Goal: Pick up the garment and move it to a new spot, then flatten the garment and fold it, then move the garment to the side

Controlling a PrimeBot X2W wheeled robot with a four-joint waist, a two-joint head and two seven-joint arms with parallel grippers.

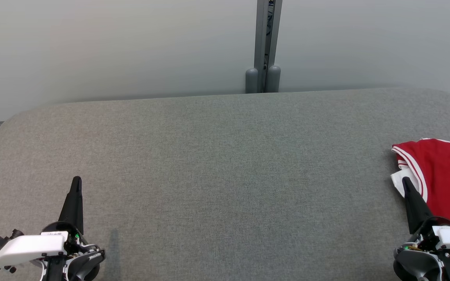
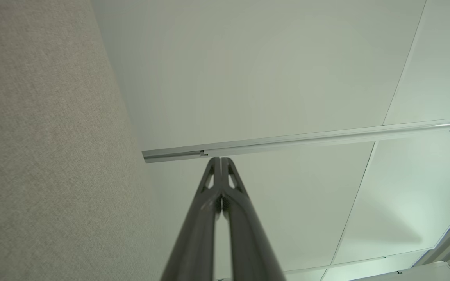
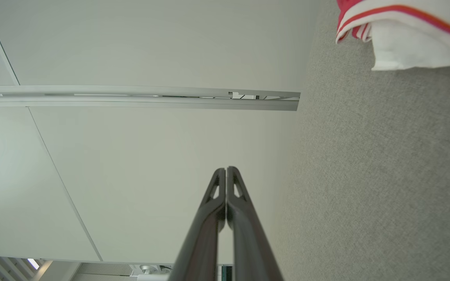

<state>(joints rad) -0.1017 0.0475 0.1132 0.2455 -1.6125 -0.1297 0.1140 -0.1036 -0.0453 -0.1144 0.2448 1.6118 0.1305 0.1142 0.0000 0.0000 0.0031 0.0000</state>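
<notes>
Red garment [image 1: 445,175] lies folded just right of the right gripper [image 1: 406,181]
Its white-striped edge faces left, toward the jaws; the frame cuts its length, so its long axis cannot be told. It rests on the grey table [image 1: 225,156], slightly ahead of the empty, pressed-together right fingertips. The left gripper [image 1: 76,180], likewise closed and empty, is well apart

A grey fabric-covered desk [image 1: 225,164] with rounded corners carries 1 red garment [image 1: 443,179] with white trim at its right edge.
</notes>
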